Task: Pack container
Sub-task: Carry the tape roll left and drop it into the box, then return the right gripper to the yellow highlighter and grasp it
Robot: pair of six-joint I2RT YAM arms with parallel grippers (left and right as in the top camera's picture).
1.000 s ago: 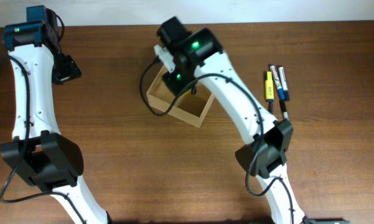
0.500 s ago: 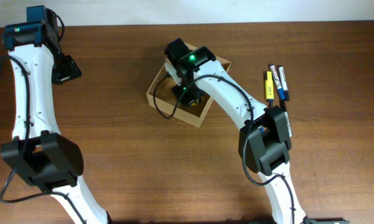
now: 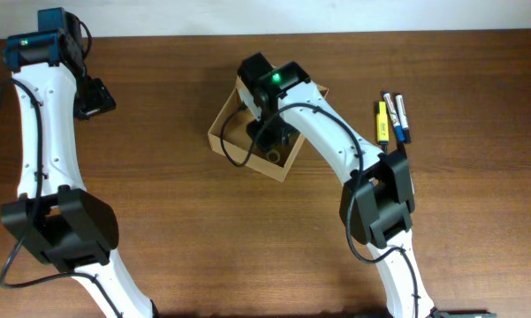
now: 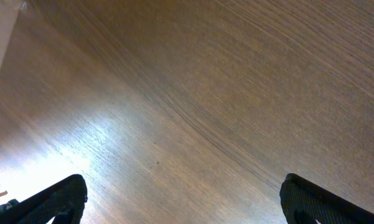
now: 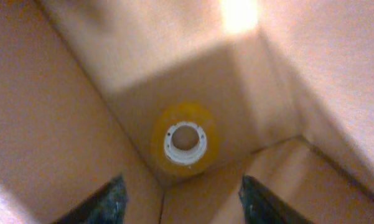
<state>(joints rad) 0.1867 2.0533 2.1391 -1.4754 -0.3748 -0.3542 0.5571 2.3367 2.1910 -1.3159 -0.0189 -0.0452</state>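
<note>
With the right gripper (image 5: 182, 186) spread and empty inside the small tan cardboard box (image 3: 223, 125) on the brown wooden table (image 3: 203, 252), above the yellow white-cored roll (image 5: 185, 140) lying in the box's corner, rise straight up, clearing its walls.

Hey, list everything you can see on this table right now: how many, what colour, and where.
table: one, brown wood, under everything
cardboard box: one, tan, open on top, middle of the table
tape roll: one, yellow with a white core, lying flat in a corner inside the box
yellow marker: one, yellow body, right of the box
blue marker: one, blue body, beside the yellow one
left arm: one, white with black joints, left side
right arm: one, white with black joints, reaching into the box
left gripper: one, black, open over bare table
right gripper: one, black, open inside the box, tape roll not gripped
</note>
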